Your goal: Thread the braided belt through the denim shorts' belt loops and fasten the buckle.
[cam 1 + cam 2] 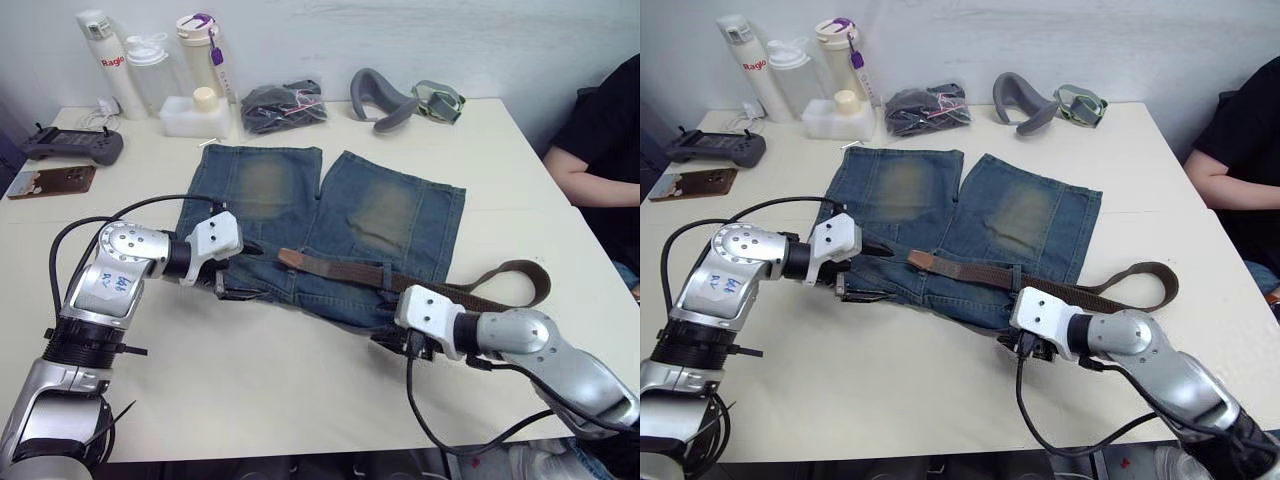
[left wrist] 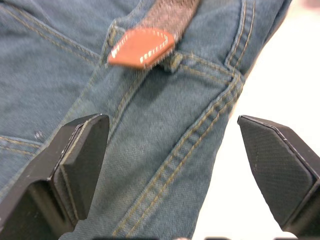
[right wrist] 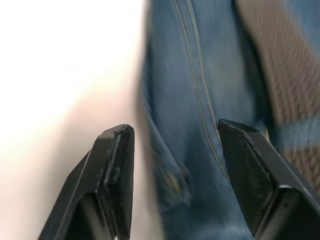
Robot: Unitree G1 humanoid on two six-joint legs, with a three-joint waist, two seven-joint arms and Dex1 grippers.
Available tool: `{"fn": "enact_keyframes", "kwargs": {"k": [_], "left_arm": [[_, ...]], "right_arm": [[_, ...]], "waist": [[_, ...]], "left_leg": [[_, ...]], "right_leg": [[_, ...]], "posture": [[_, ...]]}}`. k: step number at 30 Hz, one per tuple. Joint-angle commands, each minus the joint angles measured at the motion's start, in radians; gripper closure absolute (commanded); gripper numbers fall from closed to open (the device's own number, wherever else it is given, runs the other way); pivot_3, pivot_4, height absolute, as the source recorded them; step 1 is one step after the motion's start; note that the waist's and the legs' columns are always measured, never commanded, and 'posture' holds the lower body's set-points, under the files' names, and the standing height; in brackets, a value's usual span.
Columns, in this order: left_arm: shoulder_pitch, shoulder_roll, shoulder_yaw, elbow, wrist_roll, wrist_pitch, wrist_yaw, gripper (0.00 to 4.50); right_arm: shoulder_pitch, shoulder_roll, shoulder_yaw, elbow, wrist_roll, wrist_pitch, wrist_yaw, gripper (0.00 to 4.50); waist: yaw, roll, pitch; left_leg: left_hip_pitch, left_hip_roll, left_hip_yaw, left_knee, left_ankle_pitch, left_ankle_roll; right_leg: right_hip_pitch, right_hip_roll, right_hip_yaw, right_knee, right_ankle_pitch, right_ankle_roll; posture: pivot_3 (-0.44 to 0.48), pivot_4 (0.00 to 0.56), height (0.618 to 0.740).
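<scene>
So the denim shorts [image 1: 330, 225] are lying flat on the counter [image 1: 300, 390], waistband toward the robot, legs pointing away. The braided belt [image 1: 420, 285] runs along the waistband and is already under at least one of the belt loops [image 1: 388, 277] about midway; can't tell about any others.

Left tool [image 2: 170, 165] is wide open, nothing in it, sitting right at the waistband's left end. One of its fingers [image 2: 80, 155] is over the denim, the other is out over the bare counter, so the shorts' edge lies between them. The belt's tan tip [image 2: 141, 46] is just ahead of that tool, lying on the denim, not touched.

Right tool [image 3: 175, 175] is partly closed and empty, down at the waistband edge near the right side of the shorts. The denim edge sits between its fingers [image 3: 117, 165], and the woven strap runs just past the far finger, close but not gripped.

Beyond the right tool the rest of the belt trails off the shorts onto the counter and curls into a loop [image 1: 520, 280]. Can't make out the buckle anywhere.
</scene>
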Motion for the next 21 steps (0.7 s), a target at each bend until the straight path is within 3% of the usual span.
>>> {"fn": "enact_keyframes", "kwargs": {"k": [1, 4, 5, 11, 16, 18, 21], "left_arm": [[0.014, -0.013, 0.025, -0.075, -0.045, 0.039, 0.018, 0.0], [0.022, -0.013, 0.028, -0.095, -0.062, 0.059, 0.021, 0.0], [0.023, -0.013, 0.027, -0.098, -0.066, 0.063, 0.022, 0.0], [0.029, -0.021, -0.007, -0.121, -0.066, 0.09, 0.028, 0.0], [0.051, -0.014, -0.053, -0.16, -0.067, 0.105, -0.003, 0.0], [0.043, -0.023, -0.062, -0.16, -0.065, 0.107, 0.003, 0.0], [0.042, -0.031, -0.065, -0.171, -0.071, 0.116, 0.005, 0.0]], "right_arm": [[0.006, -0.03, -0.003, 0.012, -0.079, -0.027, 0.006, 2.86], [0.052, -0.11, -0.074, 0.04, -0.092, -0.108, 0.056, 4.24], [0.064, -0.145, -0.101, 0.073, -0.105, -0.165, 0.073, 4.38], [0.037, -0.272, -0.174, 0.432, -0.19, -0.619, 0.151, 4.38], [-0.13, -0.247, -0.125, 0.768, -0.294, -0.982, 0.157, 4.38], [-0.186, -0.225, -0.114, 0.837, -0.282, -1.012, 0.205, 4.38], [-0.216, -0.221, -0.139, 0.861, -0.248, -1.007, 0.251, 3.21]], "waist": [[0.0, 0.0, 0.0], [0.005, 0.0, 0.0], [0.007, 0.0, 0.0], [0.02, 0.001, 0.0], [0.012, 0.003, 0.002], [0.007, 0.003, 0.002], [-0.001, 0.003, 0.002]], "left_leg": [[0.0, 0.0, 0.0, 0.0, 0.0, -0.001], [0.0, 0.0, 0.0, 0.0, 0.001, -0.001], [0.0, 0.0, 0.0, 0.0, 0.0, -0.001], [0.001, -0.001, 0.0, 0.001, 0.0, 0.0], [0.001, 0.0, 0.001, 0.0, 0.0, -0.001], [0.001, 0.0, 0.001, 0.001, 0.001, -0.002], [0.001, 0.001, 0.001, 0.001, 0.001, -0.002]], "right_leg": [[0.0, 0.0, 0.0, 0.0, 0.0, 0.0], [0.0, 0.0, 0.0, 0.0, 0.0, 0.0], [0.001, 0.0, 0.0, -0.001, 0.0, 0.0], [0.003, 0.0, 0.0, -0.002, 0.0, 0.0], [0.002, 0.0, 0.0, -0.002, 0.0, 0.0], [0.002, 0.0, 0.0, -0.001, 0.0, 0.0], [0.002, 0.0, 0.0, 0.0, 0.0, 0.0]], "posture": [[0.0, 0.15, 0.74], [0.0, 0.15, 0.74], [0.0, 0.15, 0.74], [0.0, 0.15, 0.74], [0.0, 0.15, 0.74], [0.0, 0.15, 0.74], [0.0, 0.15, 0.74]]}}
